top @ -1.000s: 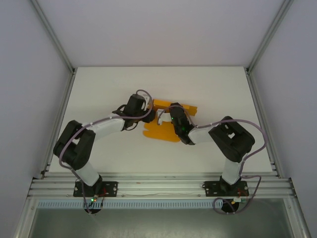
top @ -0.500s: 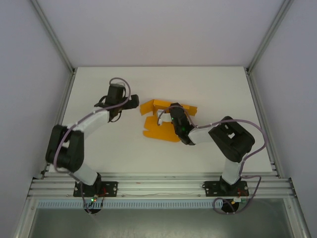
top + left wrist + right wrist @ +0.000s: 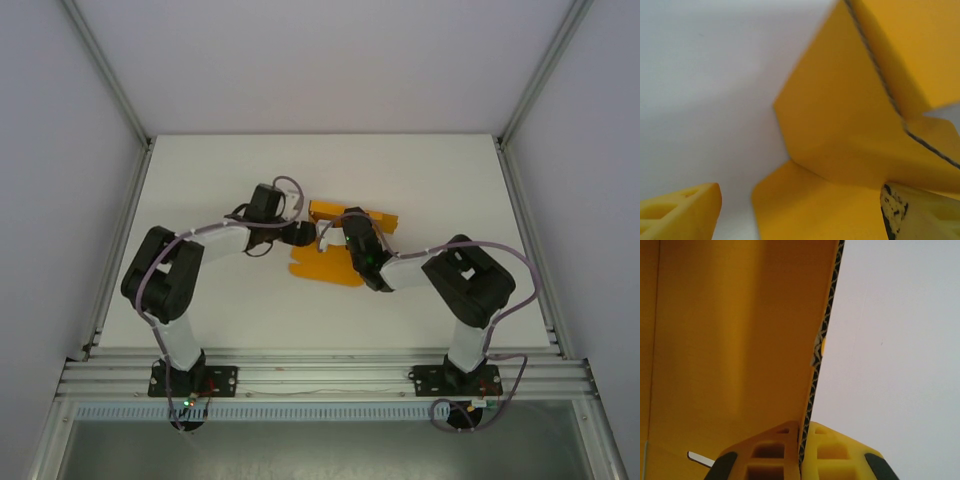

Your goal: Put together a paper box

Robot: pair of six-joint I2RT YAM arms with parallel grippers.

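paper box [image 3: 325, 268]: likely handling as light, bendable card; gripping near creases | right gripper [image 3: 802, 450]: clamping its panel edge | left gripper [image 3: 800, 200]: hovering released

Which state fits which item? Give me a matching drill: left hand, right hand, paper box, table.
Items:
1. left hand
2. right hand
3. paper box
4. table

States:
A. plain white surface
B. shut, pinching an edge of the card
C. orange-yellow, partly folded along its creases
D. open, at the left side of the card

Pairs: 1-D, 2-B, 3-C, 4-A
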